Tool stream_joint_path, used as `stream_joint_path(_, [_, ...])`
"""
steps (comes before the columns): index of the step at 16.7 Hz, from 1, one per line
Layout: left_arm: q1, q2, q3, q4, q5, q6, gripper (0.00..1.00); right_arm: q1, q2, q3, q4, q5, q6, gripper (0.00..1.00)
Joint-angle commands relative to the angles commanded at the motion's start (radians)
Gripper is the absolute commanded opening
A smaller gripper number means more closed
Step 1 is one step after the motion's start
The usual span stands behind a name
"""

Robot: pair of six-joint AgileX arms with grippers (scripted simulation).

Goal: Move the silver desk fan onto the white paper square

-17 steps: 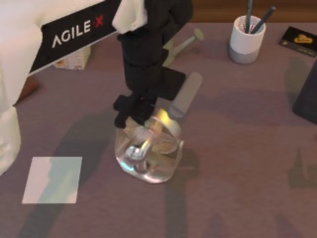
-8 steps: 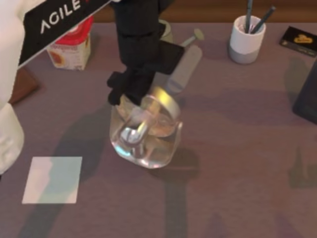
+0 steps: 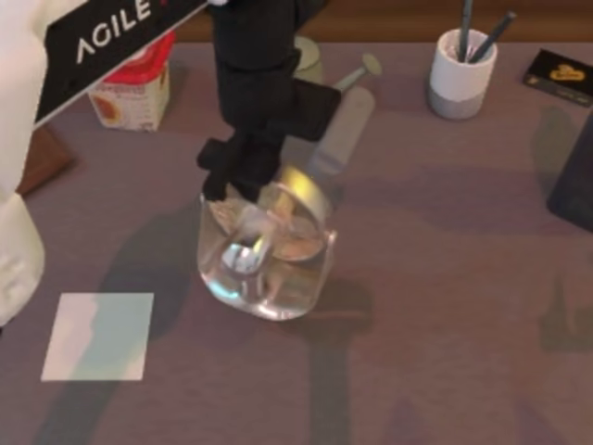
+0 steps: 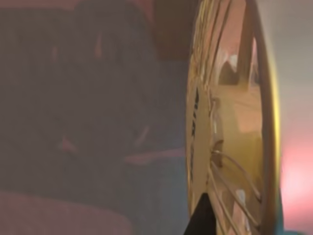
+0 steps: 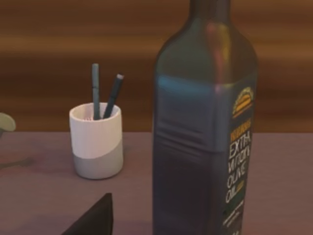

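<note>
Centrally, my left gripper has its jaws clamped on the upper rim of the shiny chrome round desk fan; left of and below the jaws lies the flat pale white paper square, well apart.

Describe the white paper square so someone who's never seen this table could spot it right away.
Start at the silver desk fan under the left gripper mid-table, then look toward the table's near left corner. There the white paper square lies flat and alone, the only pale thin sheet; most other things stand up.
</note>
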Motion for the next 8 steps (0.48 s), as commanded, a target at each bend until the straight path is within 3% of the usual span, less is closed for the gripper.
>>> stream_joint_path(4, [0.017,-0.023,-0.054,-0.049,-0.032,-0.227,0.00,0.000,0.000,0.000,0.000,0.000,0.000,1.00])
stream_joint_path(8, [0.053,-0.084,-0.138,-0.087,-0.067,-0.621,0.00,0.000,0.000,0.000,0.000,0.000,0.000,1.00])
